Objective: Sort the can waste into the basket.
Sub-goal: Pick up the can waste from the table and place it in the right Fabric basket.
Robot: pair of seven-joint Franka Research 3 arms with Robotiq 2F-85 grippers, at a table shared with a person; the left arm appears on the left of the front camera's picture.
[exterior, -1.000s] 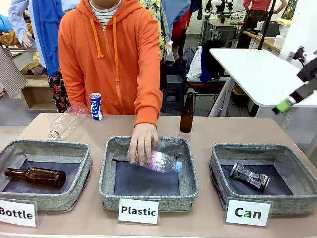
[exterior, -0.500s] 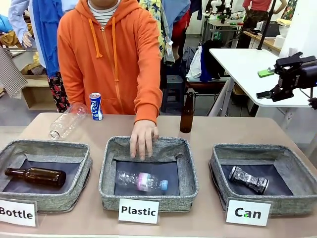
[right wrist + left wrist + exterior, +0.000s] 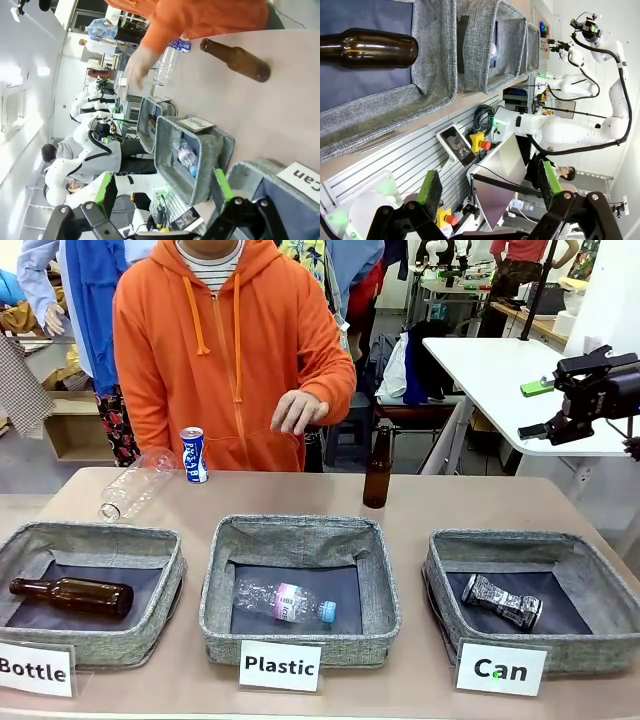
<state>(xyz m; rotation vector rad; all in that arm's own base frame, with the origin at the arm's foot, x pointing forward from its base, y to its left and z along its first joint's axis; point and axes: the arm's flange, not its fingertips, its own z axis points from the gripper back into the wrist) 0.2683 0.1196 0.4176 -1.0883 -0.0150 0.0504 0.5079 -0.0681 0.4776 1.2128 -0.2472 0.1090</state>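
Wide-spread right jaws, pinching nothing, raised well above the worktop (image 3: 440,505). Below them and a little toward the middle: the basket (image 3: 530,543) with the "Can" card (image 3: 500,668), and the crushed black-and-white can (image 3: 502,601) lying on its dark lining. Far across from those jaws, near the worktop's far edge: the blue-and-white can (image 3: 193,454), upright, just beside a clear bottle (image 3: 135,483) on its side. Wide-spread left jaws too, empty, with a brown bottle (image 3: 367,47) lying in a second basket (image 3: 395,100) ahead of them. Person's hand (image 3: 298,410) lifted, well apart from both cans.
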